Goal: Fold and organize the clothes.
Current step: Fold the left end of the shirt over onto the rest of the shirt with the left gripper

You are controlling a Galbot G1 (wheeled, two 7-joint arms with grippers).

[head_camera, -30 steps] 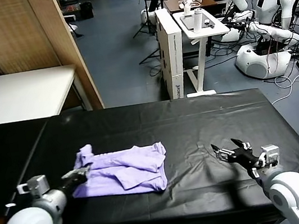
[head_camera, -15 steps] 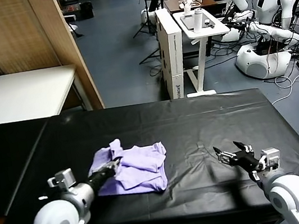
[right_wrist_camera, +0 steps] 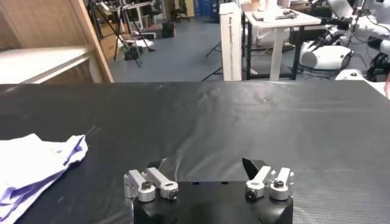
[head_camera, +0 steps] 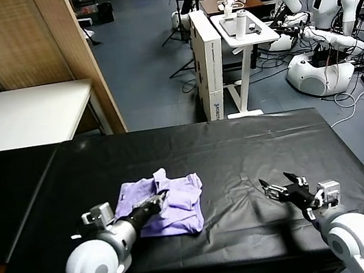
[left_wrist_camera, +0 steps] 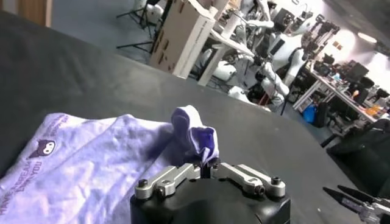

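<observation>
Head view: left gripper (head_camera: 156, 201) pinches a raised fold of the lavender T-shirt (head_camera: 179, 203), which lies bunched on the black table (head_camera: 239, 148). Right gripper (head_camera: 281, 188) hovers well apart, its fingers spread wide.

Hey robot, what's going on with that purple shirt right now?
Left gripper shut on T-shirt, cloth edge lifted over its middle. Right gripper open, idle above bare black table. Nothing in the way.
</observation>
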